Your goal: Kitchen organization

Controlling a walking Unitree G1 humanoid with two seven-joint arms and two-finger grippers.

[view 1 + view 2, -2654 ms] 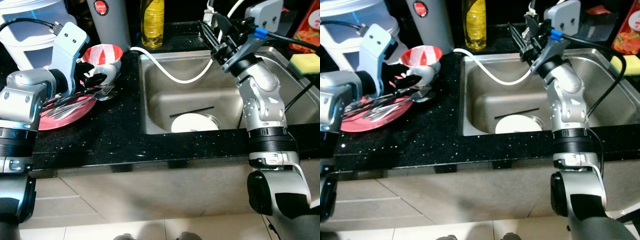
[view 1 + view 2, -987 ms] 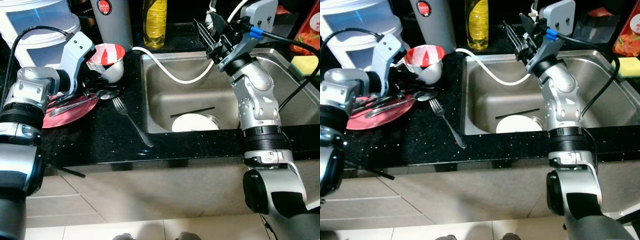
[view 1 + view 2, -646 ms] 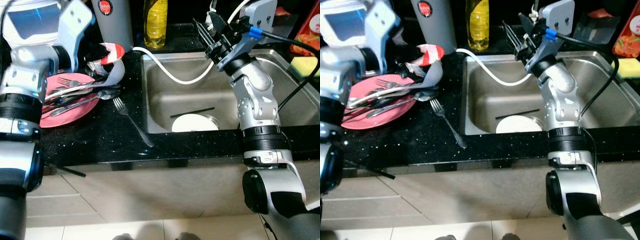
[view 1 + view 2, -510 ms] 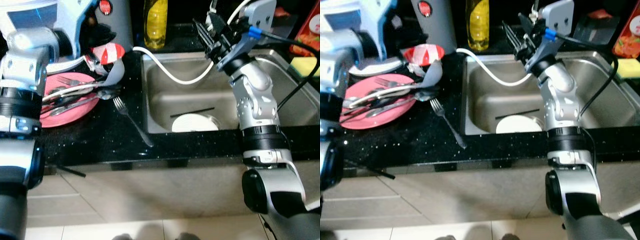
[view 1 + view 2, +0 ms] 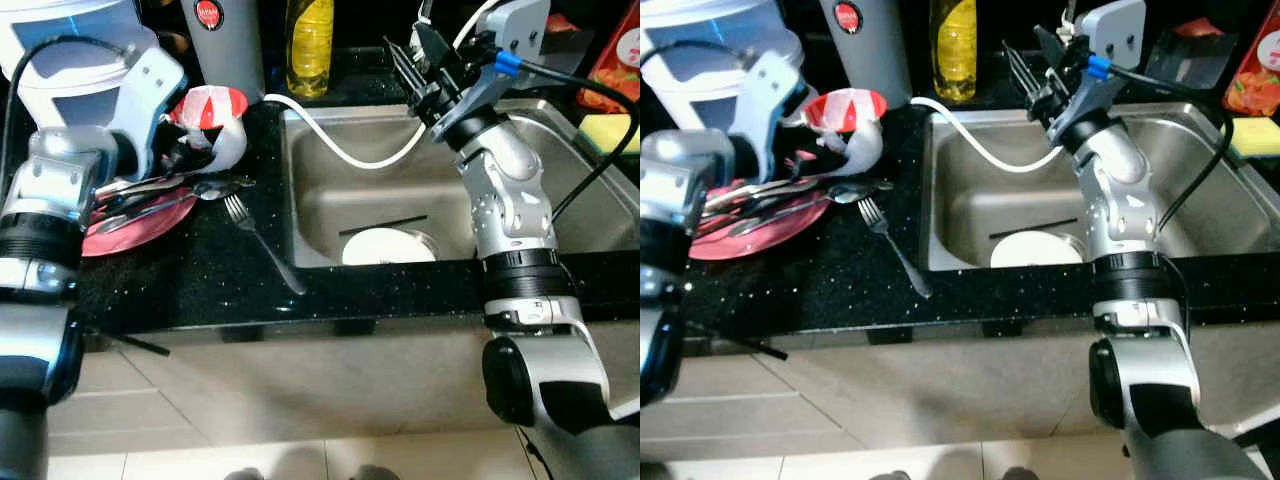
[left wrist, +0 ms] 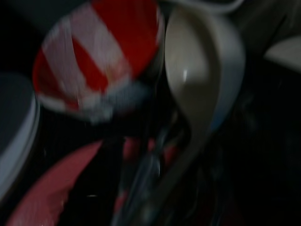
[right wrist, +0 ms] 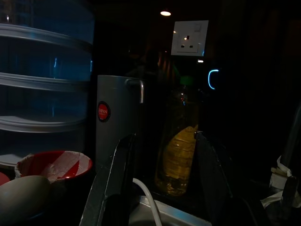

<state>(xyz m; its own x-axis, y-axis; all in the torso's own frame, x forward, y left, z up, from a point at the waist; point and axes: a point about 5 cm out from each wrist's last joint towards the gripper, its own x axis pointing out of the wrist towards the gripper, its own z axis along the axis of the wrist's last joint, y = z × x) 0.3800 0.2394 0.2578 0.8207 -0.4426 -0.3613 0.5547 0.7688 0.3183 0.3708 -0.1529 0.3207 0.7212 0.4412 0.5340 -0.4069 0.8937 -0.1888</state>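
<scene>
The left gripper (image 5: 185,150), its fingers' state unclear, hovers nearest the red-striped bowl (image 5: 208,108); right gripper (image 5: 405,62) fingers parted, well apart.

Home kitchen, black speckled bench (image 5: 210,290), inset steel sink (image 5: 330,200) holding a white plate (image 5: 385,247), used cutlery (image 5: 150,195) on pink plate (image 5: 100,235), oil bottle (image 5: 308,45), wall socket (image 7: 189,37).
</scene>
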